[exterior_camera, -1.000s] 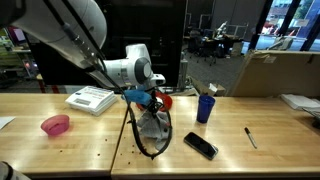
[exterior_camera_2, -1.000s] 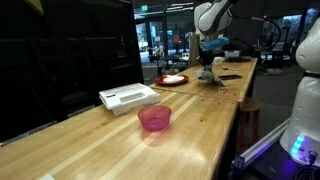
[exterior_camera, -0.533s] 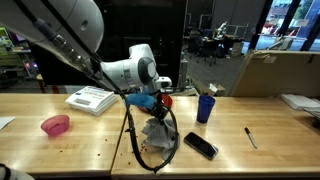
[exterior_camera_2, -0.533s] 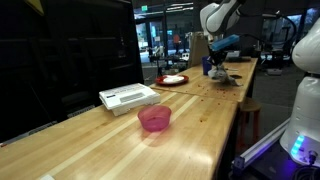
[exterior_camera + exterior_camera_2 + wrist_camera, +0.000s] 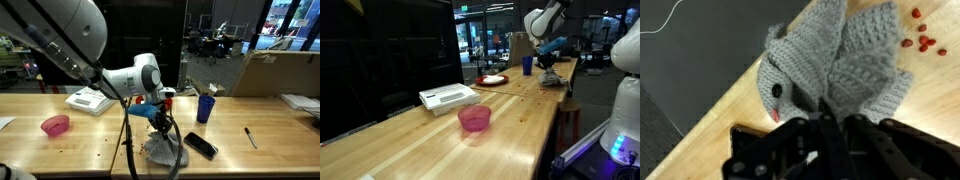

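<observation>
The gripper [image 5: 160, 122] has its fingers closed on the top of a grey knitted toy [image 5: 840, 65], which hangs low over the tabletop near its edge, beside a phone [image 5: 200, 146]. This looks like a carrying step; the next move calls for a firm pinch and clearance from the phone

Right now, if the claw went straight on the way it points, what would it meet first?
The grey knitted toy pinched in the claw, then probably the wooden table close beneath; depth is unclear.

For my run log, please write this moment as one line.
gripper: shut on grey knitted toy | place: over wooden table, near its edge | nearby: black phone, red bits
</observation>
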You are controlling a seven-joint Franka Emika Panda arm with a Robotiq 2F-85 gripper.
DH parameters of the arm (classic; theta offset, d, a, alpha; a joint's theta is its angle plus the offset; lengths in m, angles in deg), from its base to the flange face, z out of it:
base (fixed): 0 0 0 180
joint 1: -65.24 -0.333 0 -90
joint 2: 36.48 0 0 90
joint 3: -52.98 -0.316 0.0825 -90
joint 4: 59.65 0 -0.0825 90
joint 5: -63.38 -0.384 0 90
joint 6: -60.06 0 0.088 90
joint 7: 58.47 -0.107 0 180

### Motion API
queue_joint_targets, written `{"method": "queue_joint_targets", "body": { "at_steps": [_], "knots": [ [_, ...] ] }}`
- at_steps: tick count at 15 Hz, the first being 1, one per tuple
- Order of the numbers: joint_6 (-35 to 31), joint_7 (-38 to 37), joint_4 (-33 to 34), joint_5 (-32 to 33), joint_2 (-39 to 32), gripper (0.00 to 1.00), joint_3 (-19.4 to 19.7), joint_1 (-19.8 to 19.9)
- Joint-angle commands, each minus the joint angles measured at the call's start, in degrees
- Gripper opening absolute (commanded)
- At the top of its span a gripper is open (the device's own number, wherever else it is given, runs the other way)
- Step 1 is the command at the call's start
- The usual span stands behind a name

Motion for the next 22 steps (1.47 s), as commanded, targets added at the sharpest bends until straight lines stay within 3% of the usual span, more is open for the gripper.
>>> {"method": "queue_joint_targets", "body": {
  "at_steps": [1, 5, 8, 22],
  "knots": [
    [1.7, -2.6, -1.5, 3.9, 0.9, 0.02, 0.0, 0.9],
    [2.9, -5.7, -2.8, 13.0, -1.2, 0.02, 1.1, 2.8],
    [1.4, -6.2, -3.4, 15.0, -2.7, 0.02, 2.5, 2.5],
    [-8.2, -4.7, -4.3, 6.4, -2.3, 0.02, 1.2, -3.4]
  ]
}}
